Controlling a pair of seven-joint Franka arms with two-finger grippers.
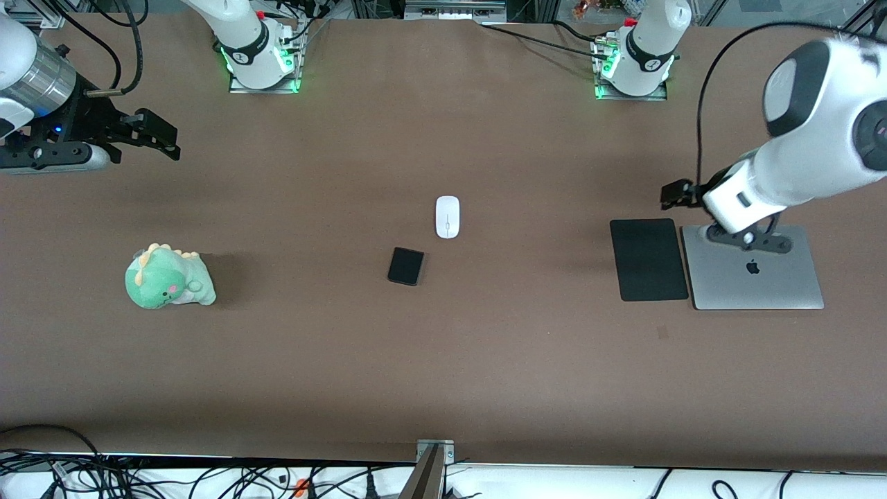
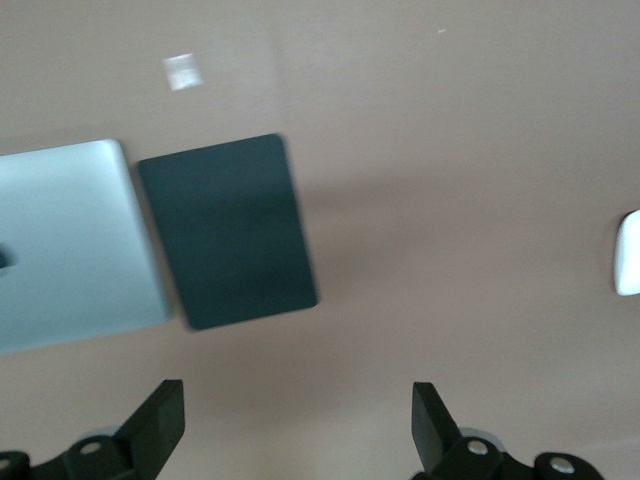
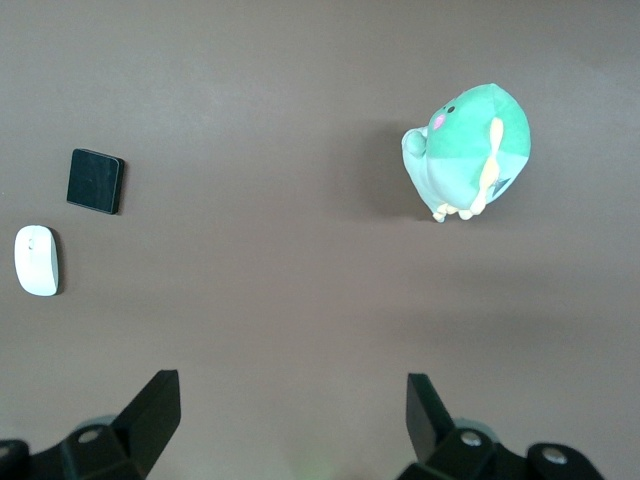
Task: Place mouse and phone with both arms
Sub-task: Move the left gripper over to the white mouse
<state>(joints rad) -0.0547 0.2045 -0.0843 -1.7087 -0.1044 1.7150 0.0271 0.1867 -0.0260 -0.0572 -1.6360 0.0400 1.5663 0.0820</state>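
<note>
Lying apart: one mouse [image 1: 447, 216], one phone [image 1: 406, 266]; both grippers' [image 2: 298, 425] [image 3: 292, 420] jaws released.

A green plush dinosaur [image 1: 169, 278] (pink-cheeked) sits toward the right arm's end. A matte black pad [image 1: 648, 259] lies just beside a closed silver laptop [image 1: 754, 268] toward the left arm's end.

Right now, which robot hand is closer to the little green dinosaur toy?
The right gripper: it hangs open at the toy's end of the table. The left gripper, also open, hangs at the opposite end, over the black pad.
</note>
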